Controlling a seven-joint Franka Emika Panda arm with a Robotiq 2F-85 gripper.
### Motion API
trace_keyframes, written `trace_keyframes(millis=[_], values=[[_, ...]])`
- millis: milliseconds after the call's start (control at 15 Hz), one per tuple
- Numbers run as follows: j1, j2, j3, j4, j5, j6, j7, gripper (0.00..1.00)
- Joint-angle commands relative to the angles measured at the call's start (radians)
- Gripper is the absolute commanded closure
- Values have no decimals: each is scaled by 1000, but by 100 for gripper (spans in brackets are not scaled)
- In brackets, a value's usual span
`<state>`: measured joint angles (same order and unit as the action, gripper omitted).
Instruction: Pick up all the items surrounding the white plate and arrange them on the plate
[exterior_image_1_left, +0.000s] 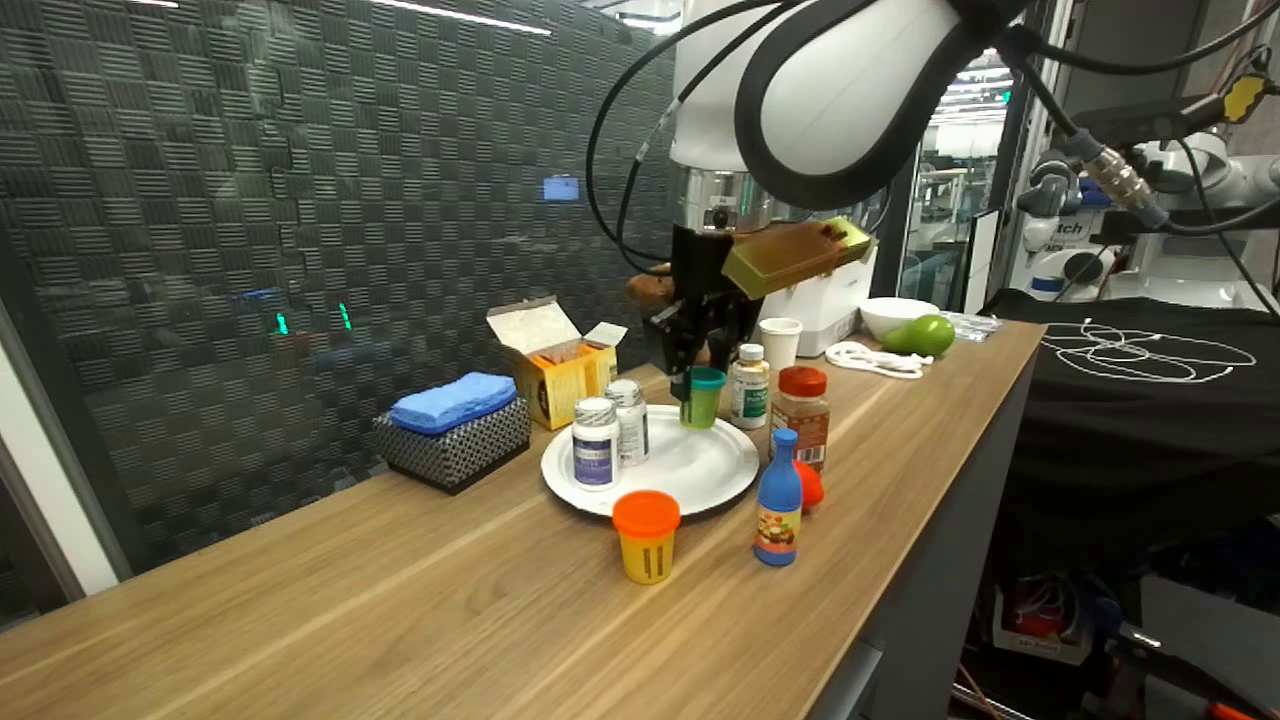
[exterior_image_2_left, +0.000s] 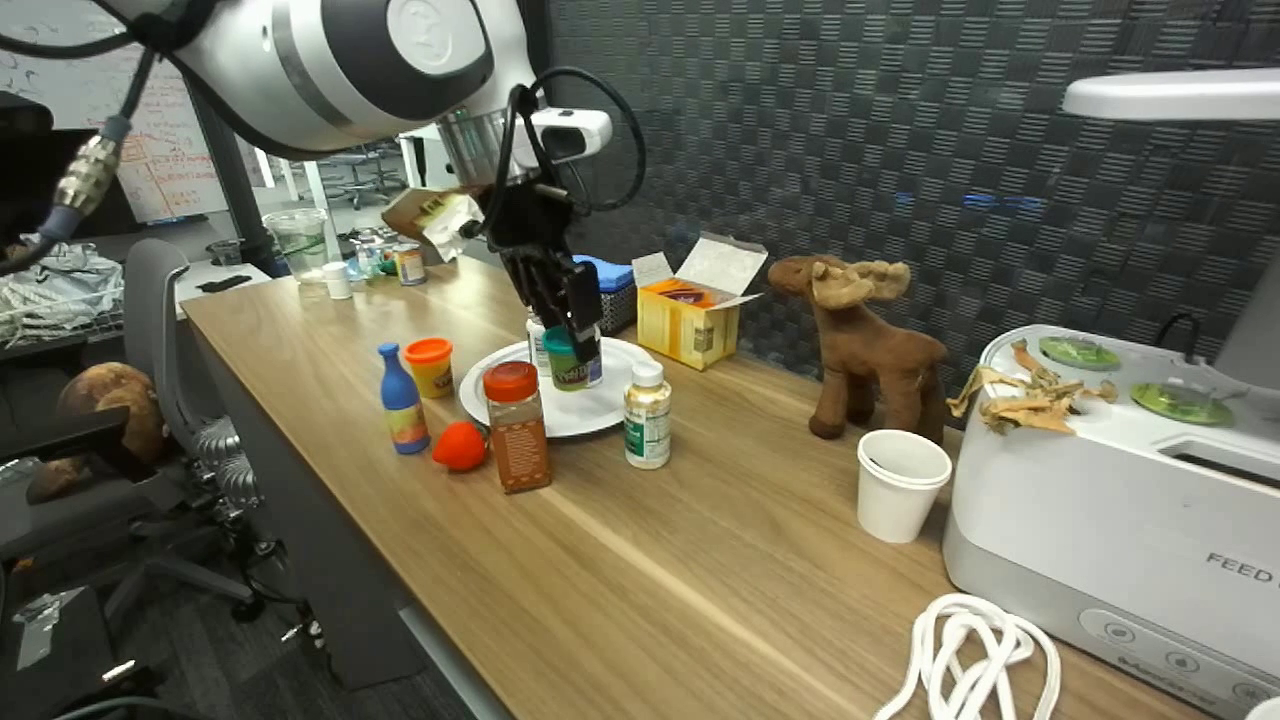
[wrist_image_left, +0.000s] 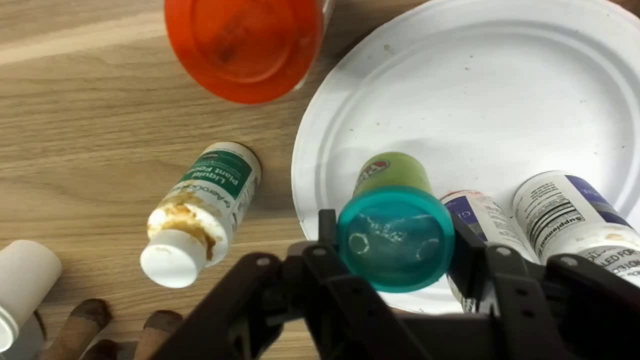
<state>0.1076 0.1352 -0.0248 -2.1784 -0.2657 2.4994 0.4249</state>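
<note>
- You see a blue cloth (exterior_image_1_left: 452, 403) on a patterned box (exterior_image_1_left: 460, 452).
- You have a yellow box (exterior_image_2_left: 685, 330) standing open.
- You find a brown plush moose (exterior_image_2_left: 878, 352) near stacked white cups (exterior_image_2_left: 890, 505).

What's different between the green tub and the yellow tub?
Colour: the green tub has a teal lid, the yellow tub an orange lid.
Hold: the gripper clasps the green tub; nothing grips the yellow tub.
Place: the green tub is over the white plate, contact unclear; the yellow tub stands beside it on the wooden table.
Both are upright, lidded and similar in shape.
</note>
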Motion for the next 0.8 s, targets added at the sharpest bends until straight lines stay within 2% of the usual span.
trace_keyframes(millis=[0,400,733], values=[[0,28,-5,32,-40,22,71,72],[13,103,-21,111,-63,15,131,72],[16,141,-22,154,-25,20,127,72]])
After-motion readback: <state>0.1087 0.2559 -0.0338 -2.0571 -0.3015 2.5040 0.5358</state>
